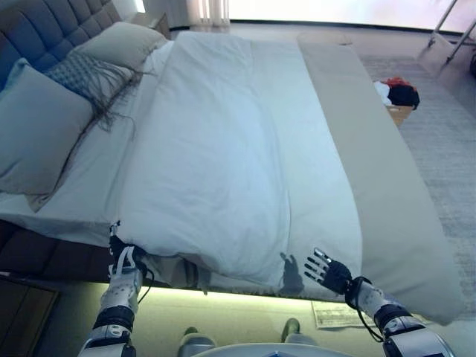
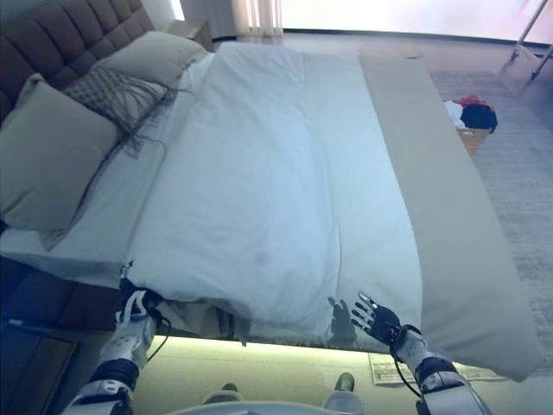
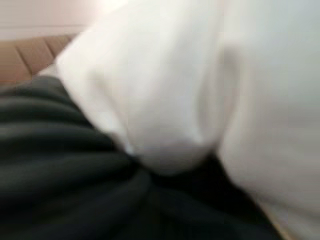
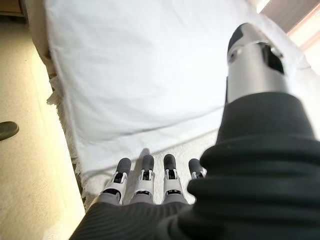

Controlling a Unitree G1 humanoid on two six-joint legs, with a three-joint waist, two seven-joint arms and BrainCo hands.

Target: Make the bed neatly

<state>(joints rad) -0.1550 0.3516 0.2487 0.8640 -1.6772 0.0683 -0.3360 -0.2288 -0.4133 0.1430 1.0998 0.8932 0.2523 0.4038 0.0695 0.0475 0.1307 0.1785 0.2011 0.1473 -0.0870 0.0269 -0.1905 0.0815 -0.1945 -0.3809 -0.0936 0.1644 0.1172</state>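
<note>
A white duvet (image 1: 223, 149) lies spread over the bed, its near edge hanging over the bedside. My left hand (image 1: 125, 269) is at the duvet's near left corner, up against the cloth. The left wrist view shows white cloth (image 3: 165, 100) bunched close to the hand's dark cover. My right hand (image 1: 331, 274) is open and empty at the near right edge of the duvet, just off the cloth. Its straight fingers (image 4: 145, 172) point at the duvet (image 4: 150, 75) in the right wrist view.
A beige bed runner (image 1: 357, 134) covers the foot of the bed at the right. Two pillows (image 1: 37, 126) (image 1: 123, 43) and a fringed cushion (image 1: 89, 74) lie by the tufted headboard (image 1: 44, 30). A basket of clothes (image 1: 398, 97) and a paper (image 1: 335, 316) are on the floor.
</note>
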